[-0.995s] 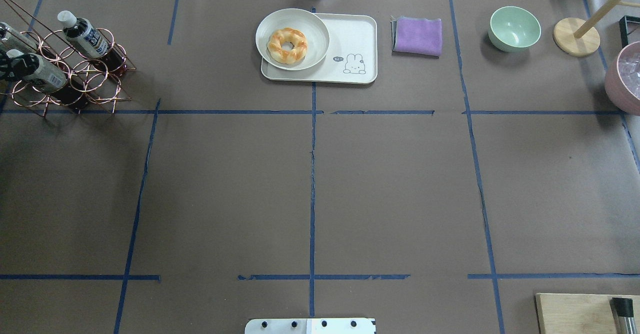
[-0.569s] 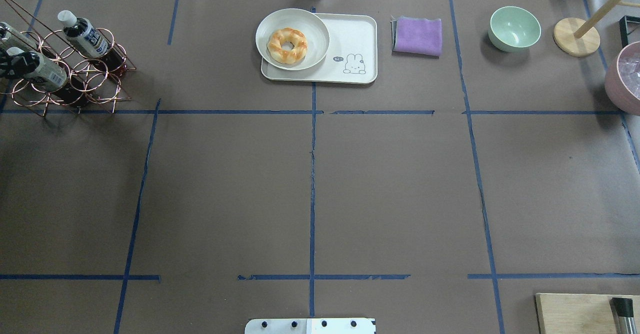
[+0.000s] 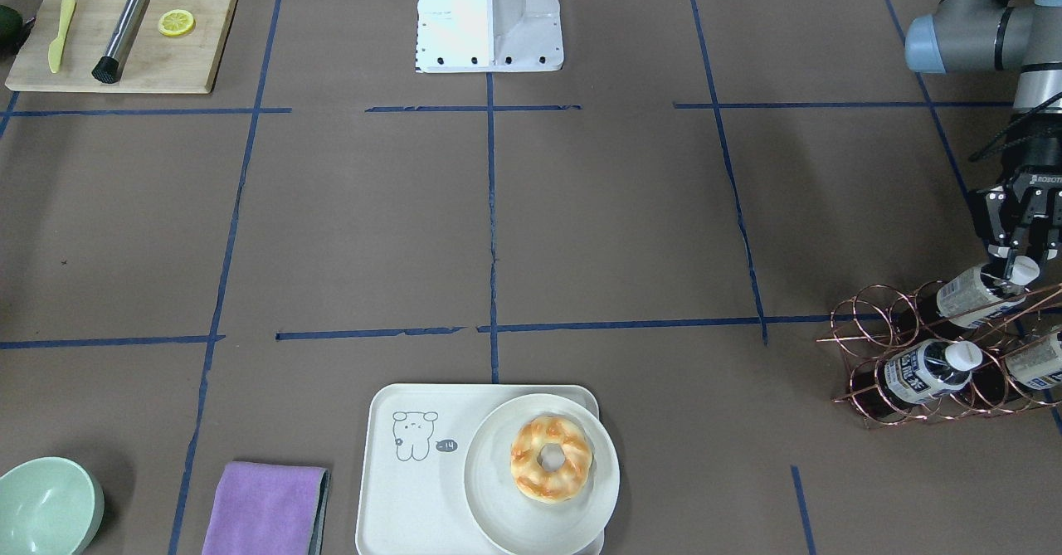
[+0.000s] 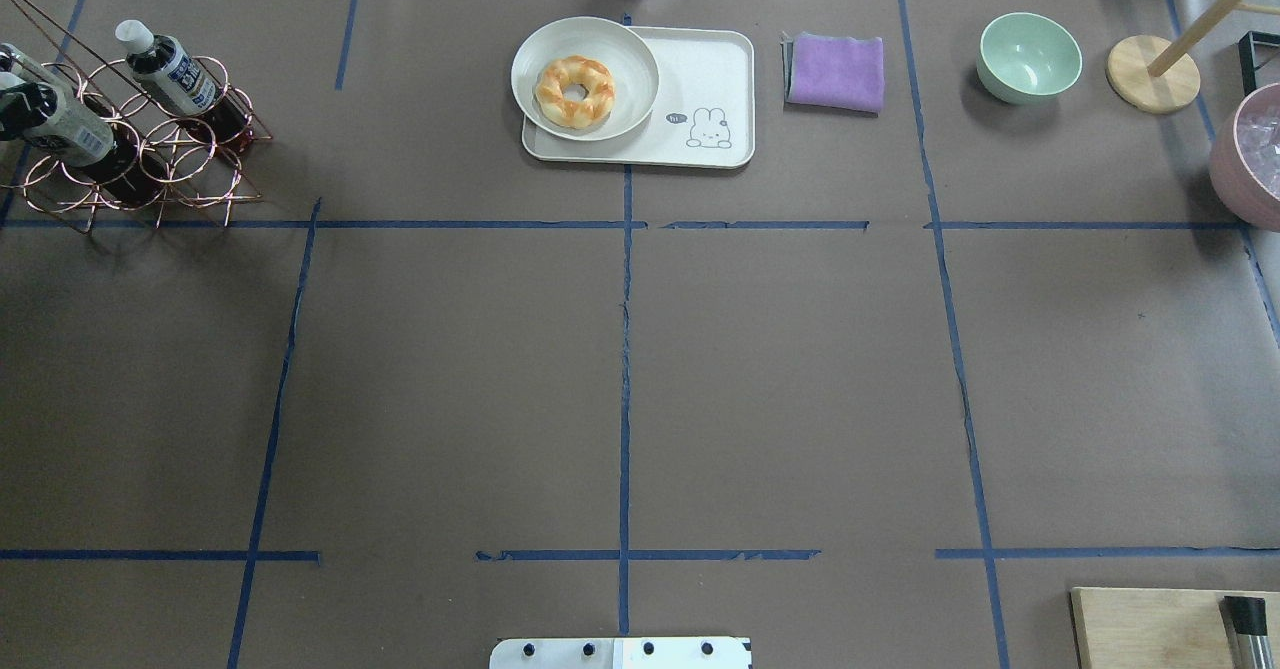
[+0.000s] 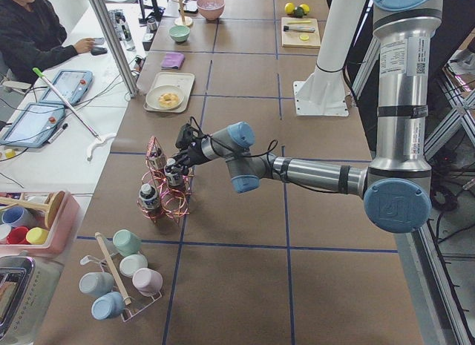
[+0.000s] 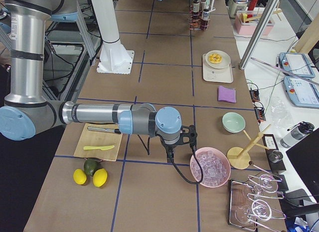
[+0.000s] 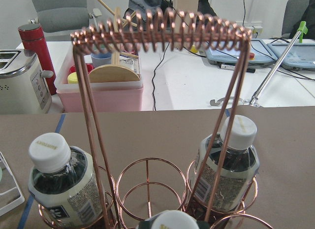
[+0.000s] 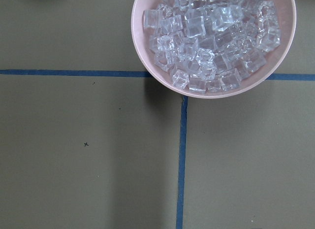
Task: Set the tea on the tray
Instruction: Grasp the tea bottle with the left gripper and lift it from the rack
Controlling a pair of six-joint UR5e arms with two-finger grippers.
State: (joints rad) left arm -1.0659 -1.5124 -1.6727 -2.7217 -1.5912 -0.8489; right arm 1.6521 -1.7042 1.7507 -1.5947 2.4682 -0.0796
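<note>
Spanning every view, the brown surface (image 4: 620,369) is ruled into cells by blue tape, and the task's things sit well apart on it. The left arm reaches to the far left edge of the overhead view, since that is where the bottles are kept. The right arm hangs near a pink bowl of ice (image 6: 212,167) at the lower middle of the exterior right view. The right gripper (image 6: 191,138) is open.

The tray (image 4: 715,59), cream-white with a raised rim and a small line-drawn animal, lies at the top centre of the overhead view. A round plate (image 4: 625,49) with a twisted pastry ring (image 4: 575,92) fills its left half, so the bare right half looks like the room left for the bottle.

The copper wire rack (image 7: 162,29) holds its bottles upright in rings, necks up, which leaves each cap free to be seized. The tea (image 3: 971,294) is the uppermost of the three bottles in the rack, at the right edge of the front-facing view. It is a small clear bottle of dark brown liquid with a white-and-navy label and a white screw cap. It is upright with its cap at the left gripper (image 3: 1025,258), whose fingers (image 3: 1004,236) are closed on the cap end, probably to draw it out along the ring's axis. The tea is not yet on the tray.
</note>
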